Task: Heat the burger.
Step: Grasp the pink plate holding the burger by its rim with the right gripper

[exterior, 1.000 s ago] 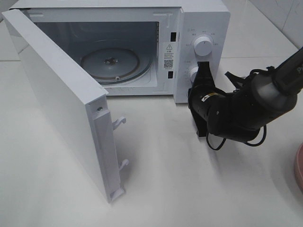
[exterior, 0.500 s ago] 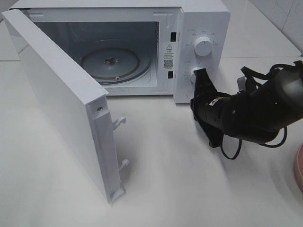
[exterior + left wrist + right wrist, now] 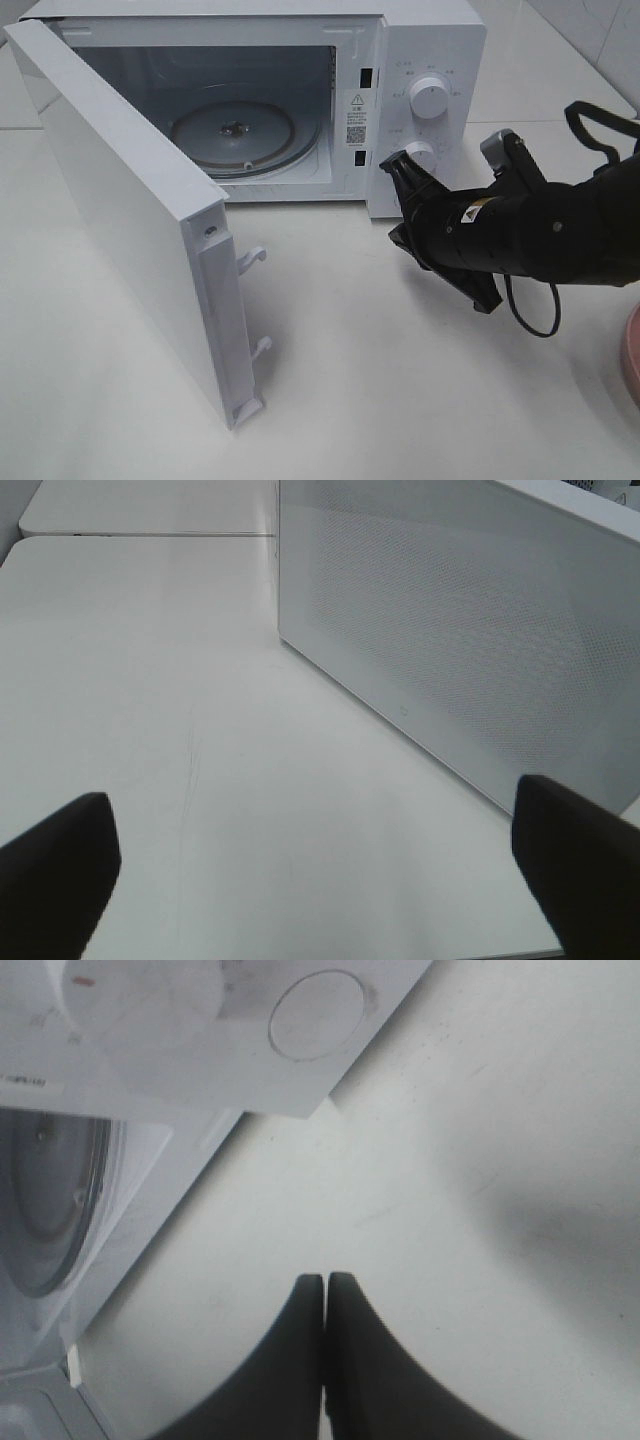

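Nowhere in my three views did the burger show, so I could not say where it was. My right tool (image 3: 398,170) was closed tight with nothing between its fingers, pointing at the lower knob (image 3: 421,154) of the microwave (image 3: 430,45); whether it touched, I could not tell. The right wrist view showed those fingers (image 3: 300,1360) pressed together above the bare table (image 3: 480,1160), a detail the high camera blurred. My left tool (image 3: 312,825) was out of the high view; its own camera showed its fingers spread wide and empty, over the table beside the microwave's perforated door (image 3: 450,630). The door (image 3: 120,200) stood open, the glass turntable (image 3: 235,135) bare. A pink plate (image 3: 632,360) was cut off at the right edge.
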